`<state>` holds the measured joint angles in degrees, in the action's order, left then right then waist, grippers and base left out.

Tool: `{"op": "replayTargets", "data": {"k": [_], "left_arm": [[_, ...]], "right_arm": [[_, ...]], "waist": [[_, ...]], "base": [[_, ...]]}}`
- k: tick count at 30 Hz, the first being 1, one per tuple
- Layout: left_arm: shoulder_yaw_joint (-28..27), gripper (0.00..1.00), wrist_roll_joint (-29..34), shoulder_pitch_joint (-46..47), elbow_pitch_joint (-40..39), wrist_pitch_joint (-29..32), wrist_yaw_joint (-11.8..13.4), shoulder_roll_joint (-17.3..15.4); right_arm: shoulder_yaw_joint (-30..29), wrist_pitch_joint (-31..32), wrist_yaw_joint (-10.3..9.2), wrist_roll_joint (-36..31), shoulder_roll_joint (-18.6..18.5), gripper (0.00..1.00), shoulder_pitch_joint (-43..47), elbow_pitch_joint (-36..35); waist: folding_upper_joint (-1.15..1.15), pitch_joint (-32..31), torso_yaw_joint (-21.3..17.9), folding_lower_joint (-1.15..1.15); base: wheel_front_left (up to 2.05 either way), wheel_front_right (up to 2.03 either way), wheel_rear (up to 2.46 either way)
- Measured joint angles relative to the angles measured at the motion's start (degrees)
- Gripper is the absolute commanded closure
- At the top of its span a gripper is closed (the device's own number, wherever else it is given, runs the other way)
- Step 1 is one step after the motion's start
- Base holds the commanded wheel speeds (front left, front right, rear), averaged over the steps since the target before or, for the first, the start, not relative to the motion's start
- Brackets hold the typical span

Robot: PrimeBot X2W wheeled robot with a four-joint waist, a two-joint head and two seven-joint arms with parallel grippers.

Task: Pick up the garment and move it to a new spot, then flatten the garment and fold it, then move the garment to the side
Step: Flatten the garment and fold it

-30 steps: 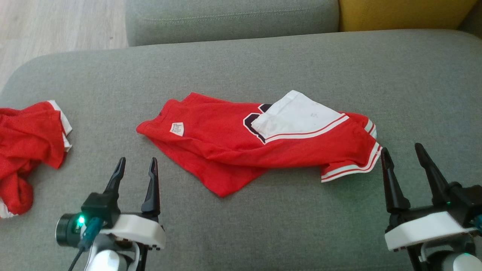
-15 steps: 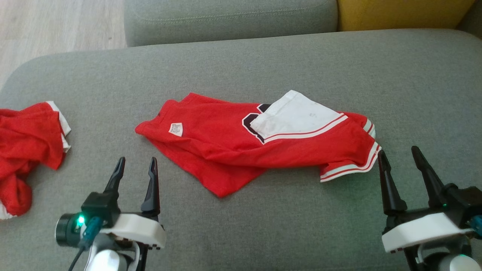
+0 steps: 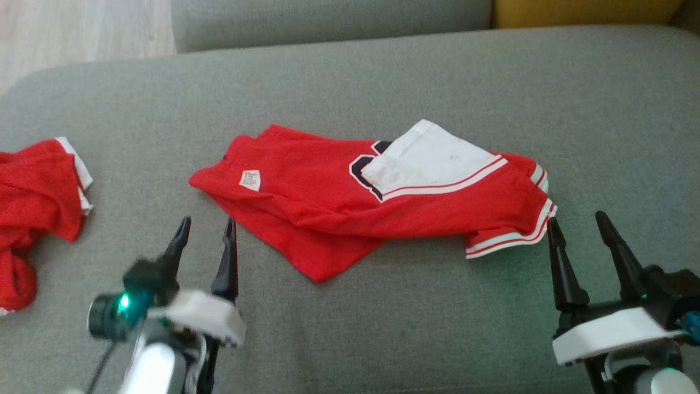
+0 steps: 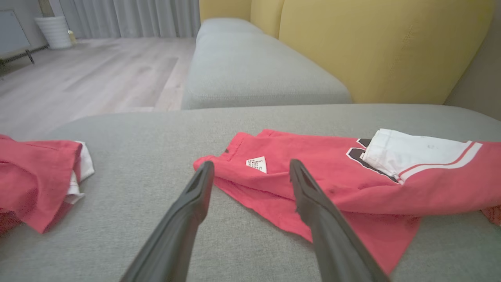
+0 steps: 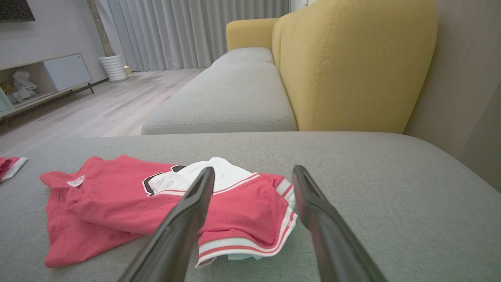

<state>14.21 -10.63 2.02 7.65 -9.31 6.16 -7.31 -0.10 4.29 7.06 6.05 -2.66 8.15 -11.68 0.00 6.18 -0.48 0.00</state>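
A red garment (image 3: pixel 328 208) with a white panel, dark lettering and striped white hems lies crumpled in the middle of the grey sofa seat (image 3: pixel 383 82). It is also seen in the left wrist view (image 4: pixel 332 180) and the right wrist view (image 5: pixel 117 203). My left gripper (image 3: pixel 208 227) hovers open just short of the garment's left corner, nothing between its fingers. At the garment's striped right hem my right gripper (image 3: pixel 574 221) stands open and empty. The left gripper (image 4: pixel 250 166) points at the small white label; the right gripper (image 5: pixel 252 172) points over the striped hem.
A second red and white garment (image 3: pixel 38 208) lies bunched at the seat's left edge. Behind the seat are another grey cushion (image 3: pixel 328 19) and a yellow backrest (image 5: pixel 352 66). Wooden floor (image 4: pixel 78 86) lies off the far left.
The head camera has tilted down a little, shifting the whole picture up. My left gripper has moved slightly right and forward toward the garment's left corner. The right gripper has barely moved.
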Motion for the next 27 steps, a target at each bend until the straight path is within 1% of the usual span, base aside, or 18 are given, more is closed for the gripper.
{"op": "replayTargets", "data": {"k": [1,4,8,11,12,15,18,27], "left_arm": [[0.02,0.00,-0.55,1.05,0.55,0.82,-0.41,0.01],[0.11,0.00,-3.07,5.53,3.39,5.77,-2.21,0.13],[-0.14,0.00,-4.74,13.02,7.16,10.00,-3.46,0.11],[-0.74,0.00,-6.43,18.36,12.41,13.15,-4.94,-0.22],[-1.65,0.00,-7.23,20.31,16.00,14.11,-5.57,-1.00],[-2.92,0.00,-7.87,21.36,20.83,14.08,-5.71,-2.47],[-4.17,0.00,-8.84,22.09,24.85,14.00,-5.68,-3.23],[-5.34,0.00,-10.36,25.81,32.73,12.05,-7.73,-3.69]], "right_arm": [[0.01,-0.01,0.00,0.00,0.01,0.00,-0.13,0.01],[0.09,-0.20,0.00,0.01,0.02,0.00,-1.20,0.00],[0.23,-0.29,0.00,0.54,0.03,0.00,-3.01,0.03],[1.10,-0.81,0.00,0.56,0.02,0.00,-4.48,0.51],[1.75,-0.85,0.00,0.70,0.07,0.00,-5.59,1.26],[1.41,-1.38,0.00,1.16,0.05,0.00,-5.87,2.02],[1.33,-1.70,0.00,1.51,0.05,0.00,-5.86,2.87],[1.34,-2.29,0.00,2.27,0.07,0.00,-5.87,3.39]], "waist": [[0.00,0.50,-0.02,0.00],[0.00,2.23,-0.13,0.00],[0.00,4.59,-0.47,0.00],[0.00,6.11,-1.11,0.01],[0.00,6.56,-2.00,0.01],[0.00,6.80,-3.24,0.01],[0.00,6.76,-4.06,0.01],[0.00,6.93,-4.79,0.00]], "base": [[0.00,0.00,0.00],[0.00,0.00,0.00],[0.00,0.00,0.00],[0.00,0.00,0.00],[0.00,0.00,0.00],[0.00,0.00,0.00],[0.00,0.00,0.00],[0.00,0.00,0.00]]}}
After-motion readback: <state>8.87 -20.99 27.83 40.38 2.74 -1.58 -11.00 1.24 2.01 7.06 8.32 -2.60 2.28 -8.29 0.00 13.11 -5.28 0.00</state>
